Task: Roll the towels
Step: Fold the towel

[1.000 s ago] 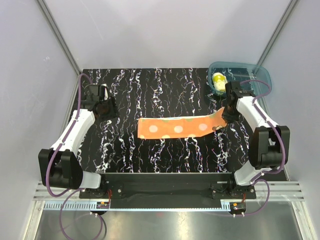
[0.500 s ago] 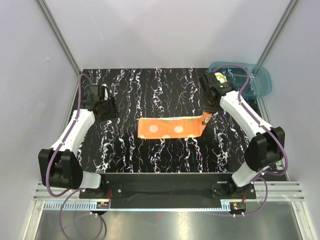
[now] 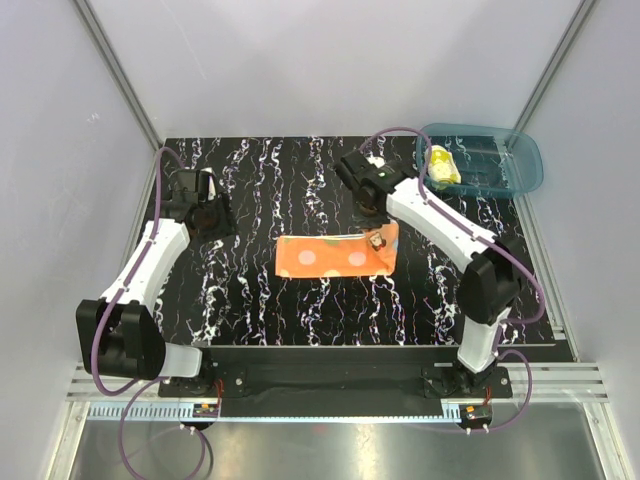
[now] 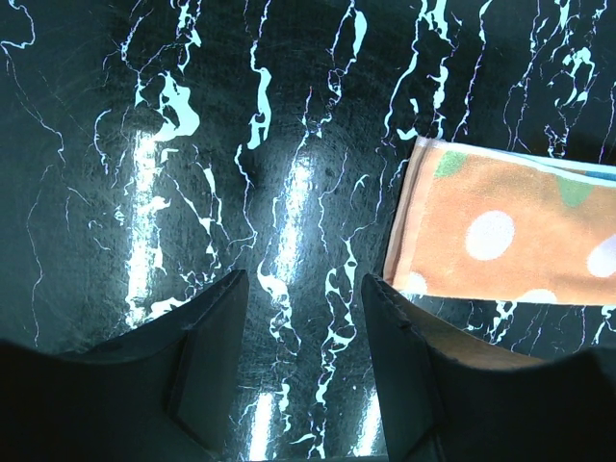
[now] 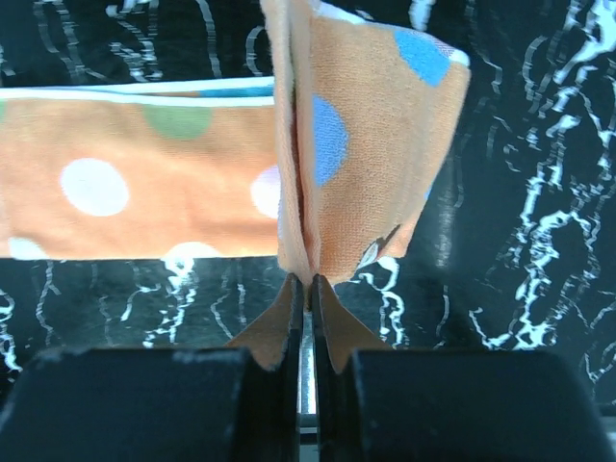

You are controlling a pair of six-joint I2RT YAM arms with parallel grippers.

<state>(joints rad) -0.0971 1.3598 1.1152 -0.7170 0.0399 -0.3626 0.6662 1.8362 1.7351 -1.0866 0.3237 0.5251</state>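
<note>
The orange towel (image 3: 325, 258) with pale dots lies as a strip on the black marbled table (image 3: 260, 170). Its right end is lifted and folded back over the strip. My right gripper (image 3: 368, 227) is shut on that raised end; in the right wrist view the doubled cloth (image 5: 375, 164) stands pinched between the closed fingertips (image 5: 308, 281), with the flat part (image 5: 144, 192) behind. The yellow towel (image 3: 442, 166) lies bunched in the teal bin (image 3: 528, 170). My left gripper (image 3: 205, 214) hovers open and empty (image 4: 303, 281) left of the orange towel's left edge (image 4: 500, 236).
The translucent teal bin stands at the table's back right corner. Grey enclosure walls (image 3: 90, 120) rise on the left, right and back. The right arm (image 3: 440, 220) reaches diagonally across the right half of the table.
My right gripper has swung left from beside the bin, carrying the orange towel's right end up and over the strip, which now looks shorter. The left arm has stayed put.
</note>
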